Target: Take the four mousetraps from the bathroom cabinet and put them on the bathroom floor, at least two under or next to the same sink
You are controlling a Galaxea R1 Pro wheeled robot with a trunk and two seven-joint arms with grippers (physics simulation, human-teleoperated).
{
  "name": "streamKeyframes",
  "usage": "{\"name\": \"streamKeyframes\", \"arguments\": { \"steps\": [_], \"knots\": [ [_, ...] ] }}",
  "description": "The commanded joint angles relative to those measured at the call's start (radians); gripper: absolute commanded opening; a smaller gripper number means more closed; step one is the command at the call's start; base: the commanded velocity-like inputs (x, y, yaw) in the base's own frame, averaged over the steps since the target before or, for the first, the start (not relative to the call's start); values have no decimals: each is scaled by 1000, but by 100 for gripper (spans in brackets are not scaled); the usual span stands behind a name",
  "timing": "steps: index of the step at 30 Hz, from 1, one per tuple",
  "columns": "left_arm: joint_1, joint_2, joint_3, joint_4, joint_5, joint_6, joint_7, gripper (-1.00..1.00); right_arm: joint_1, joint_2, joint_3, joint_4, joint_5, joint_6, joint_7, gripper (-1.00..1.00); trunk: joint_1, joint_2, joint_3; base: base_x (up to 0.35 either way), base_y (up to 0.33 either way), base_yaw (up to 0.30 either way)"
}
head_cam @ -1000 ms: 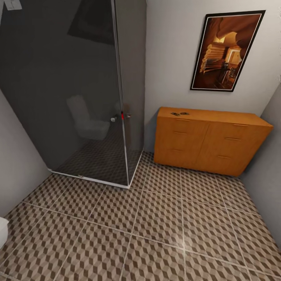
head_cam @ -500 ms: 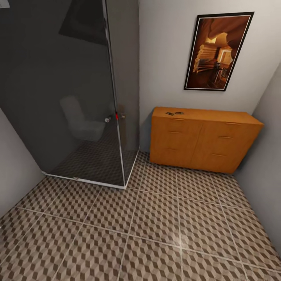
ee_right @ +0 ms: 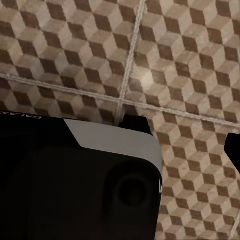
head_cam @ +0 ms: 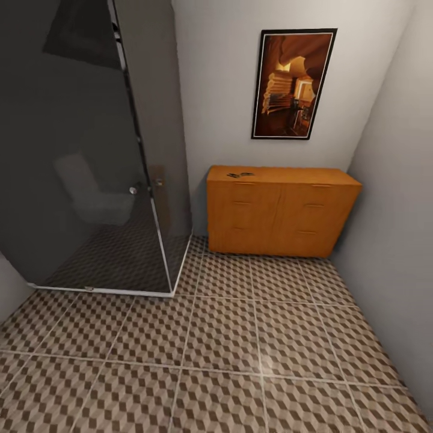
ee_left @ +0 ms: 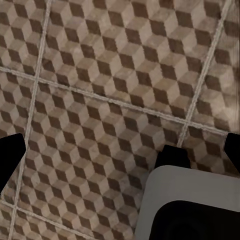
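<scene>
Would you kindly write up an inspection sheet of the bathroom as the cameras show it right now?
Surface: floor of cube-pattern tiles with pale grout, nothing lying on it.
Job's things: mousetraps, small dark pieces on top of the cabinet near its end by the shower; their number is too small to count. Cabinet drawers look shut.
Clutter: nothing seen.
Grippers: left gripper and right gripper each point at bare floor tiles, fingertips apart, nothing between them.
Cables: nothing seen.
Surroundings: dark glass shower beside the cabinet; framed picture on the wall above it; grey wall on the other side.
</scene>
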State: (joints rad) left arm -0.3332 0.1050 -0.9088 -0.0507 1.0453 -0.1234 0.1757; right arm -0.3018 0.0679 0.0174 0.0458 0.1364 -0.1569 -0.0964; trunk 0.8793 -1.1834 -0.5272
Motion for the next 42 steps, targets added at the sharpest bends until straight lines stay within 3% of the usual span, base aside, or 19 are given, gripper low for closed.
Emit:
{"name": "streamKeyframes", "arguments": {
  "steps": [1, 30, 42],
  "knots": [
    [0, 1, -9, -3, 7, -1, 6, 100, -2, 1, 1, 5, 9, -6, -5, 100, 0, -1, 0, 0, 0, -292],
    [0, -5, -9, -3, 7, 1, 5, 100, -2, -4, 2, 5, 10, -6, -2, 100, 0, -1, 29, 0, 0, -265],
    [0, -5, -9, -3, 7, 1, 5, 100, -2, -7, 7, 4, 23, -5, -2, 100, 0, -1, 29, 0, 0, -63]
  ]
}}
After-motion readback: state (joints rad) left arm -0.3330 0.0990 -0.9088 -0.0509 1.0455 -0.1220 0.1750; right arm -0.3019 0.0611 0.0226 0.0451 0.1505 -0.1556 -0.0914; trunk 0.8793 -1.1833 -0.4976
